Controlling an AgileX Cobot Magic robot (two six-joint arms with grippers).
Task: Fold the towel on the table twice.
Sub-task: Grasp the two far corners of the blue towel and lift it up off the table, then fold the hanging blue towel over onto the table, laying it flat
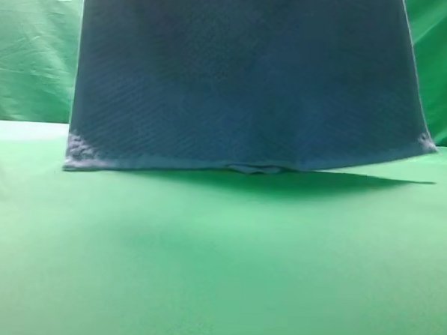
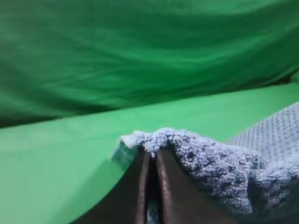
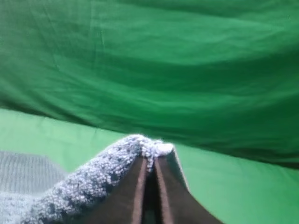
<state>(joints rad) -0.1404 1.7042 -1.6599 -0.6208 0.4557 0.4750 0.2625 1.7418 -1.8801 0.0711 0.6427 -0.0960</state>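
The blue-grey waffle-weave towel (image 1: 243, 86) hangs like a curtain across the exterior high view, its lower edge just touching the green table (image 1: 218, 272). Neither gripper shows in that view. In the left wrist view my left gripper (image 2: 150, 151) is shut on a bunched corner of the towel (image 2: 201, 158), which drapes off to the right. In the right wrist view my right gripper (image 3: 150, 161) is shut on another corner of the towel (image 3: 98, 182), which falls away to the left.
A wrinkled green backdrop curtain (image 1: 31, 48) stands behind the table. Bare green tabletop (image 2: 56, 177) stretches in front of the hanging towel and beside both grippers.
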